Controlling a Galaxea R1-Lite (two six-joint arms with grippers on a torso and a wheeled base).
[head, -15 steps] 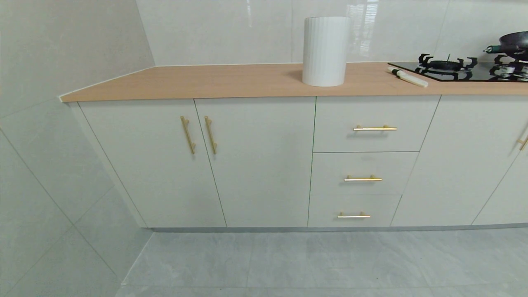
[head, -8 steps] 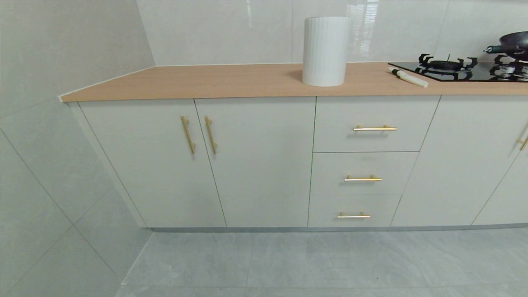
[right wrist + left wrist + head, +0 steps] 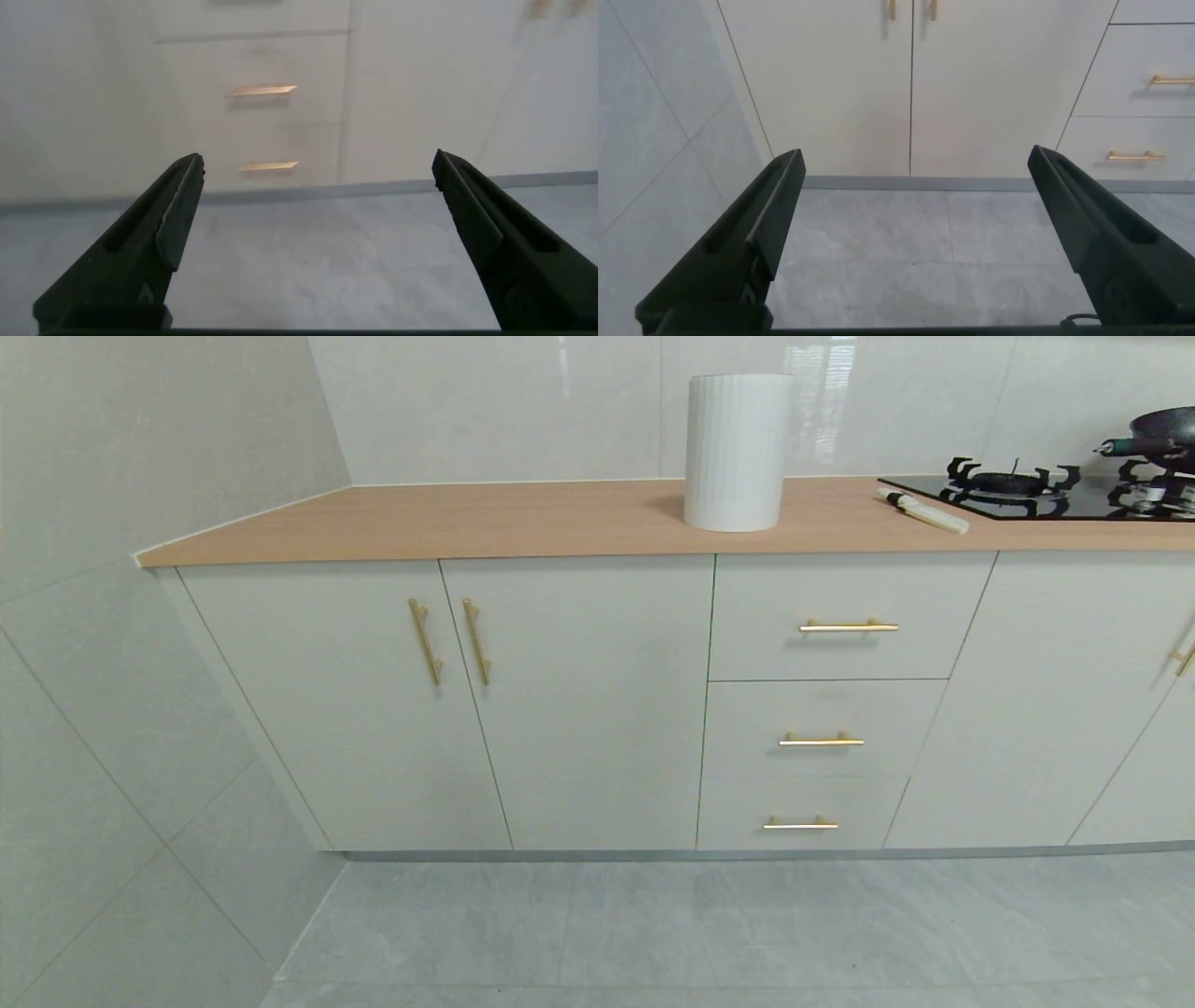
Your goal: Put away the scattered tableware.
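Change: nothing you see has moved.
Left gripper [image 3: 915, 159]: flat black fingers wide apart, over grey floor tile.
Right gripper [image 3: 318, 161]: likewise apart.
Utensil [image 3: 922, 511]: slim, pale, lying on the wood countertop [image 3: 467, 523], between ribbed white cylinder [image 3: 735, 453] and black hob [image 3: 1036, 499].

Ribbed matt white holder [image 3: 735, 453], wood-look countertop [image 3: 467, 523], glossy wall tiles [image 3: 513, 401]

Long, tapered, matte-black jaws
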